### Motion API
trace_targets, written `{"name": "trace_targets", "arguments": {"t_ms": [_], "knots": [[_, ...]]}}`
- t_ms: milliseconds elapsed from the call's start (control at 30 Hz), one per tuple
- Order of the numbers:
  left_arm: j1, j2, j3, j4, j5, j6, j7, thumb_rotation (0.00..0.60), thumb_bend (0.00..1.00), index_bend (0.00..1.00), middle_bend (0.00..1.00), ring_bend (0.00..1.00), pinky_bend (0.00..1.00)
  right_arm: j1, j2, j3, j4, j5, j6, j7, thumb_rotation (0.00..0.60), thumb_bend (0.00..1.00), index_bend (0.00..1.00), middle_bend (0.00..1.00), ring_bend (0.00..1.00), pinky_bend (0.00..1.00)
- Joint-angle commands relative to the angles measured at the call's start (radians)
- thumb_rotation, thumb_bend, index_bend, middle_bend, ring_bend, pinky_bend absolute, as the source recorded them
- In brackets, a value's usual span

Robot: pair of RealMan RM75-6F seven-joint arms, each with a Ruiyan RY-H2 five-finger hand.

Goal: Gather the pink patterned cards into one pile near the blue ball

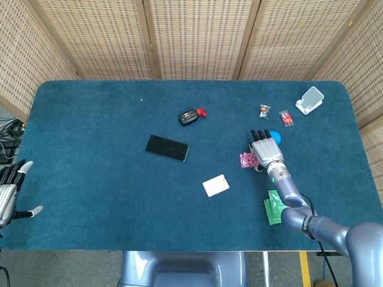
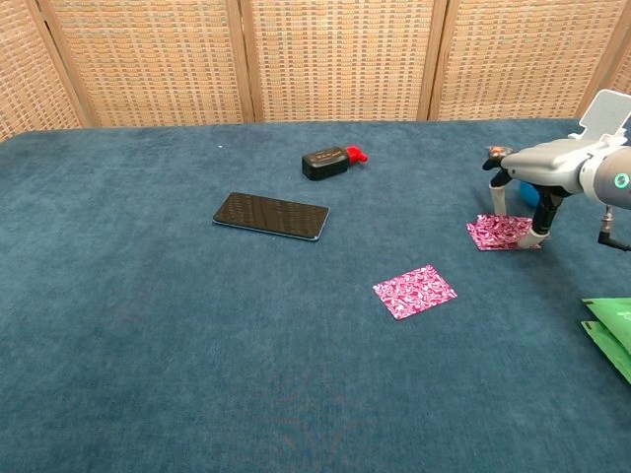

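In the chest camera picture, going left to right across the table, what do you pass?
Flat black smartphone → small black case with a red tip → loose pink patterned card → pink patterned cards under the right robot hand → green packets at the right edge.

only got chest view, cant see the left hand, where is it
Observer: The left hand is over the left edge of the table, fingers apart, holding nothing.
Operator: and the ball, right hand blocks it for me
Observer: The blue ball sits just past the fingertips of the right hand. From above, the pink cards show beside that hand, close to the ball.
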Motion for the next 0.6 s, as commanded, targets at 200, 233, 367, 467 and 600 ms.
{"name": "trace_targets", "arguments": {"t_ms": [200, 233, 367, 467, 600], "knots": [[0.0, -0.001, 0.0, 0.0, 0.0, 0.001, 0.001, 0.6, 0.0, 0.0, 0.0, 0.0, 0.0, -0.004, -0.007, 0.003, 0.019, -0.022, -0.011, 0.012, 0.6, 0.38, 0.49, 0.0, 0.0, 0.0], [0.0, -0.001, 0.0, 0.0, 0.001, 0.001, 0.002, 0.6, 0.0, 0.0, 0.0, 0.0, 0.0, -0.004, -0.007, 0.004, 0.021, -0.022, -0.015, 0.012, 0.6, 0.38, 0.49, 0.0, 0.0, 0.0], [0.001, -0.001, 0.0, -0.001, -0.001, 0.003, 0.004, 0.6, 0.0, 0.0, 0.0, 0.0, 0.0, -0.004, -0.009, 0.006, 0.029, -0.027, -0.022, 0.011, 0.6, 0.38, 0.49, 0.0, 0.0, 0.0], [0.0, -0.002, 0.0, -0.001, -0.002, 0.002, 0.006, 0.6, 0.0, 0.0, 0.0, 0.0, 0.0, -0.005, -0.011, 0.007, 0.035, -0.03, -0.025, 0.012, 0.6, 0.38, 0.47, 0.0, 0.0, 0.01], [-0.001, -0.002, -0.001, -0.002, -0.004, 0.001, 0.008, 0.6, 0.0, 0.0, 0.0, 0.0, 0.0, -0.008, -0.014, 0.008, 0.046, -0.038, -0.03, 0.018, 0.6, 0.38, 0.42, 0.0, 0.0, 0.01]]}}
